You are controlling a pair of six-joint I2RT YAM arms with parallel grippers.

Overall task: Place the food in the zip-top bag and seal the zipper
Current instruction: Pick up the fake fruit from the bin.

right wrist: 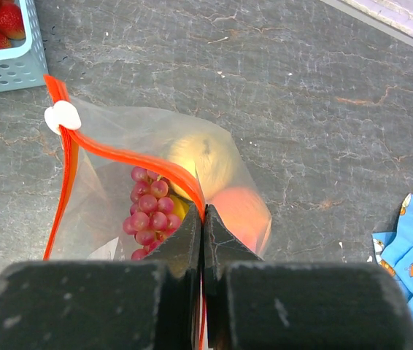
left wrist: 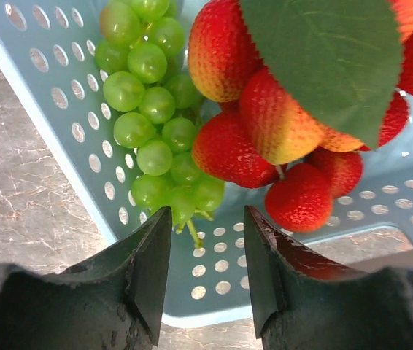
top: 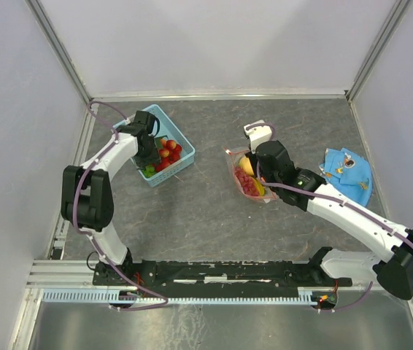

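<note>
The light blue basket (top: 181,166) at back left holds red strawberries (left wrist: 225,149), green grapes (left wrist: 155,109) and a leafed orange-red fruit (left wrist: 279,124). My left gripper (left wrist: 206,251) is open and empty, over the basket's near rim, the grape stem just beyond its fingertips. The clear zip-top bag (right wrist: 112,189) lies mid-table (top: 249,175) with its red-orange zipper (right wrist: 126,157) gaping open. Inside are red grapes (right wrist: 150,211), a yellow fruit (right wrist: 206,160) and an orange peach (right wrist: 239,211). My right gripper (right wrist: 203,219) is shut on the zipper strip at the bag's mouth.
A blue cloth-like object (top: 349,175) lies at the right, also in the right wrist view (right wrist: 411,248). A white slider tab (right wrist: 62,117) sits on the zipper's far end. Grey walls enclose the marbled table (top: 214,211).
</note>
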